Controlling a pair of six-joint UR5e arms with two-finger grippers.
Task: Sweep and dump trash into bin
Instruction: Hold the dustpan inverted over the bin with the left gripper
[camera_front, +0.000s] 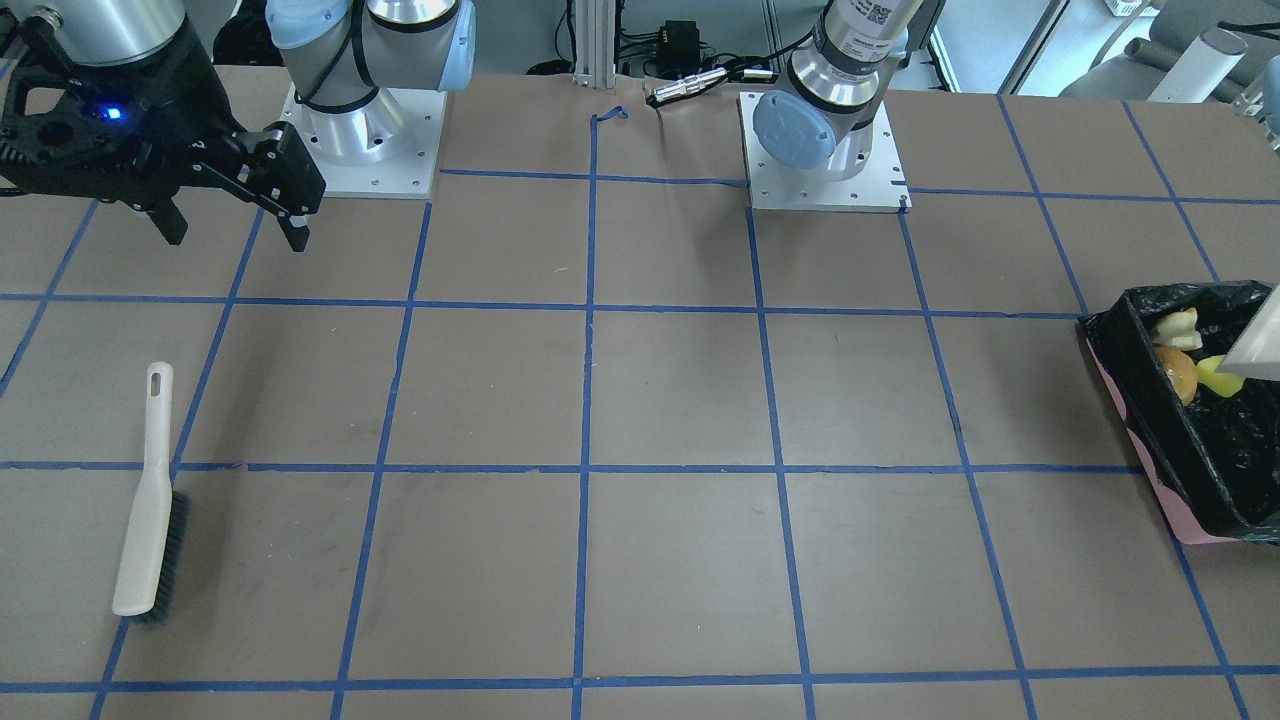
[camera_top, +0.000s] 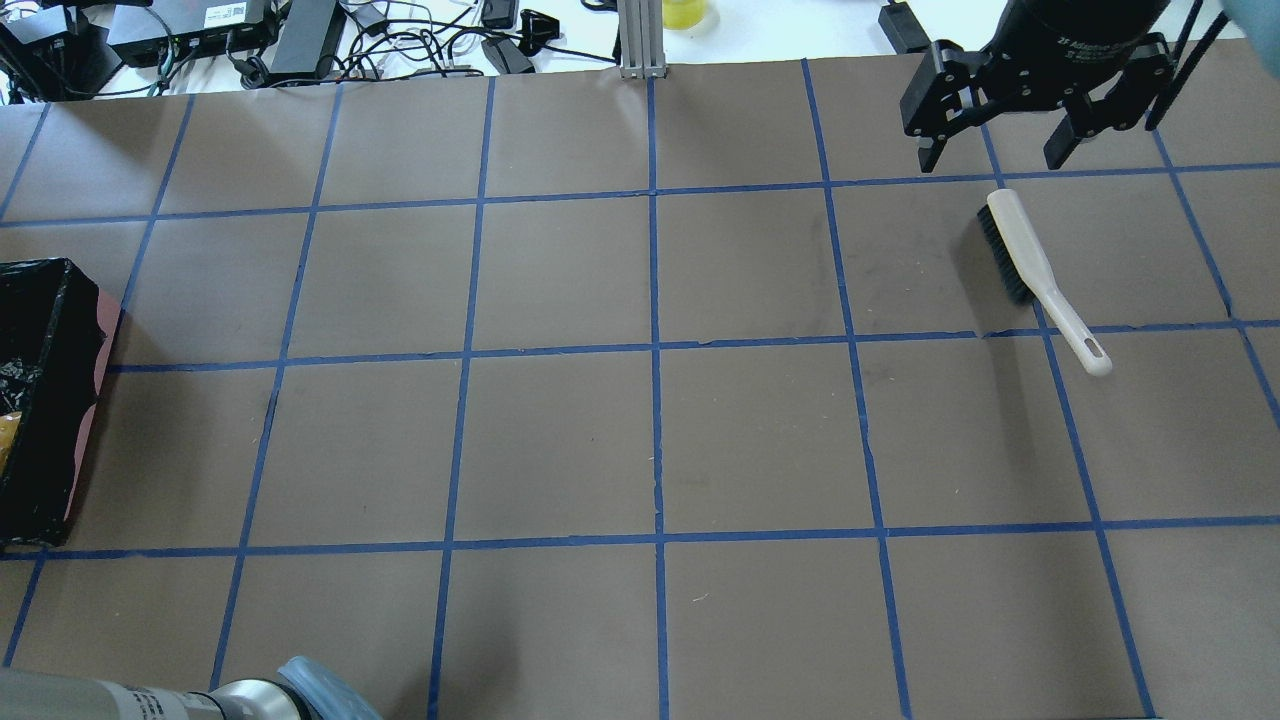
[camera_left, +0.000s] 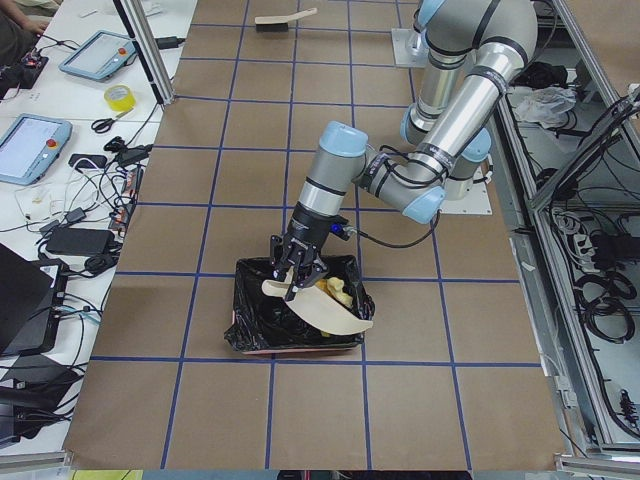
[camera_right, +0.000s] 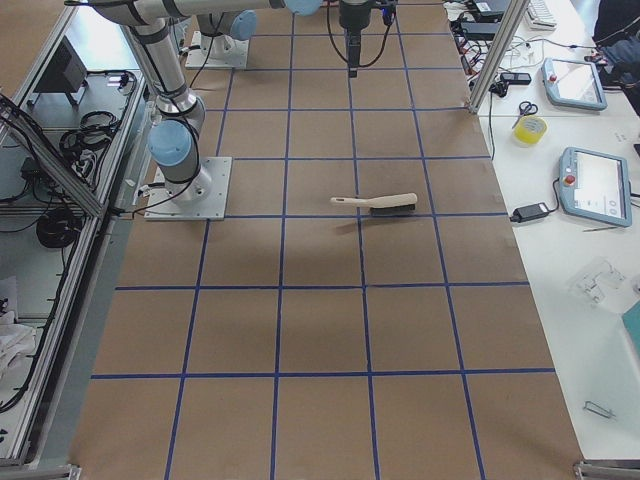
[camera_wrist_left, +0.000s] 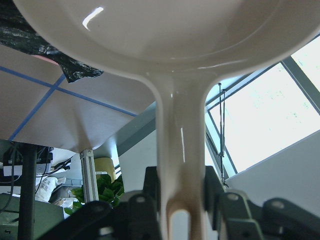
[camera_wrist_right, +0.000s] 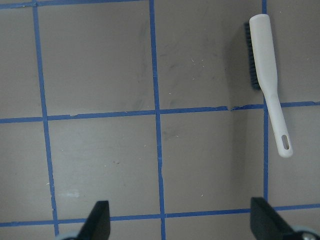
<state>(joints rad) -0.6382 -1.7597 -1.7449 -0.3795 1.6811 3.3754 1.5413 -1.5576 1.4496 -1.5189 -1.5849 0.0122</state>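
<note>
A brown table marked with a grid of blue tape carried the scene. At its left edge sat the bin, a pink-sided box lined with crinkled black plastic. All 3 pieces of trash lay inside it, close together: the curved tan croissant, the golden-brown oval and the yellow wedge, with the oval and wedge just beside each other. The left end effector was pinched on the handle of a beige dustpan, holding the pan tilted over the bin, above the trash. At the far right of the table, the right end effector hung above the surface with its 2 fingers spread wide and nothing between them. A white-handled brush with dark bristles lay flat on the table on the near side of that end effector, apart from its fingers, with the handle pointing toward the near right.
</note>
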